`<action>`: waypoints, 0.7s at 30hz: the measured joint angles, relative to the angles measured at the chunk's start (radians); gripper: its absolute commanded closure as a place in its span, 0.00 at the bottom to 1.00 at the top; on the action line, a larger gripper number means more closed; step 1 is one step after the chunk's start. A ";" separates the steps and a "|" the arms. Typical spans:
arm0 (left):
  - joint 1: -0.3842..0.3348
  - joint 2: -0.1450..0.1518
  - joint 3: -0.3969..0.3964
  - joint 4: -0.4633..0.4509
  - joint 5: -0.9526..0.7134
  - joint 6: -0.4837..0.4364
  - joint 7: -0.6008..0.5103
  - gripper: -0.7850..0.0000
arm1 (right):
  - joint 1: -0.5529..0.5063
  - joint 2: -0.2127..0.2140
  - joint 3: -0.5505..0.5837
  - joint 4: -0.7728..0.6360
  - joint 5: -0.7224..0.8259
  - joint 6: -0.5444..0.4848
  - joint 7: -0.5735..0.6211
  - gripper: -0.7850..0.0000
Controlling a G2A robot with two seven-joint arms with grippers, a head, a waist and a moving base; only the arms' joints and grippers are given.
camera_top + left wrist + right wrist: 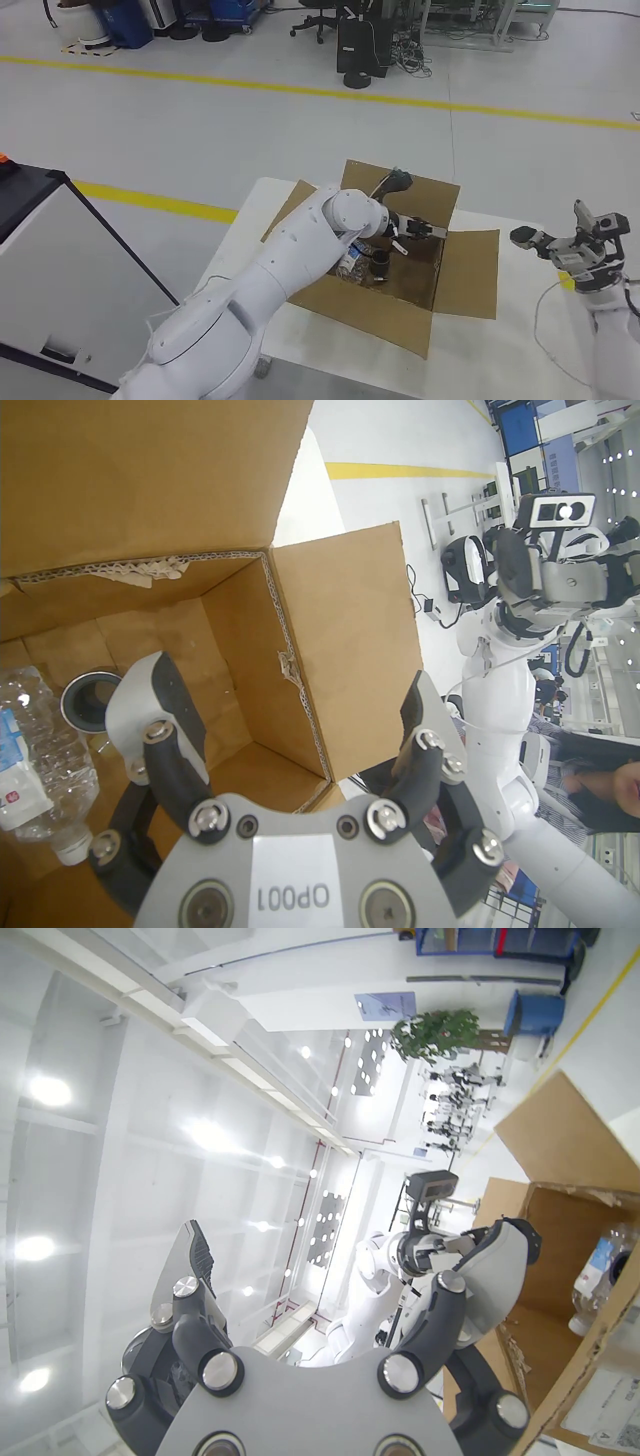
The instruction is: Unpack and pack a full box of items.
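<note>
An open cardboard box (pixel 470 272) stands on the white table (pixel 500 352). On its floor lie a clear water bottle (pixel 350 262) with a white and blue label and a black cylinder with a silver rim (pixel 381 263). My left gripper (pixel 420 232) hangs above the box, open and holding nothing. In the left wrist view the left gripper (pixel 290 705) is above the bare box floor (pixel 220 680), with the bottle (pixel 40 750) and the cylinder (pixel 90 700) off to one side. My right gripper (pixel 553 228) is open beside the box, over the table's right end. The right gripper (pixel 345 1253) holds nothing.
Three of the box flaps (pixel 305 205) are folded outward over the table, and the far one stands up. A white cabinet with a black top (pixel 40 270) stands left of the table. The table's front right part is bare. A cable (pixel 545 320) runs along the right arm.
</note>
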 measured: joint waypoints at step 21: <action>0.071 0.060 -0.048 -0.127 0.144 0.112 0.000 0.00 | 0.089 0.005 -0.145 0.184 -0.207 0.020 -0.098 0.00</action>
